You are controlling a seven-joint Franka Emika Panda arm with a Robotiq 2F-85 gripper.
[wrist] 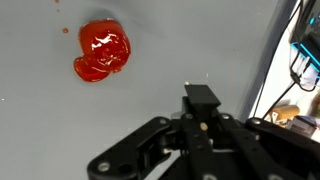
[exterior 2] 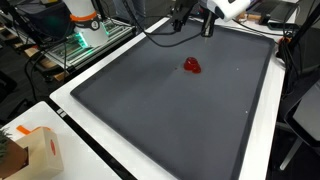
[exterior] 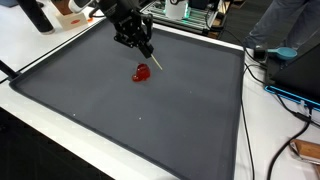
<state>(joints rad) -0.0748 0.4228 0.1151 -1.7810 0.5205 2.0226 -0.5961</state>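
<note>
One blob (wrist: 102, 50): red, upper left in wrist view, on mat (exterior: 200, 110), untouched.
Gripper (exterior: 143, 46): my jaws pinch a thin rod (exterior: 157, 63).
Left: rod tip is not yet touching the blob.

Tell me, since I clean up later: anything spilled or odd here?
Yes: a glossy red sauce-like blob sits on the dark grey mat, with tiny red specks beside it in the wrist view. It looks like a spill.

gripper (wrist: 201, 97): black, no pattern | blob (wrist: 102, 50) ahead-left of the gripper: glossy red, white glints, darker red rim | specks (wrist: 65, 30) just beyond blob: red | mat (exterior: 150, 130) beneath the gripper: plain dark grey, black edge | table (exterior: 45, 140) around mat: white
</note>
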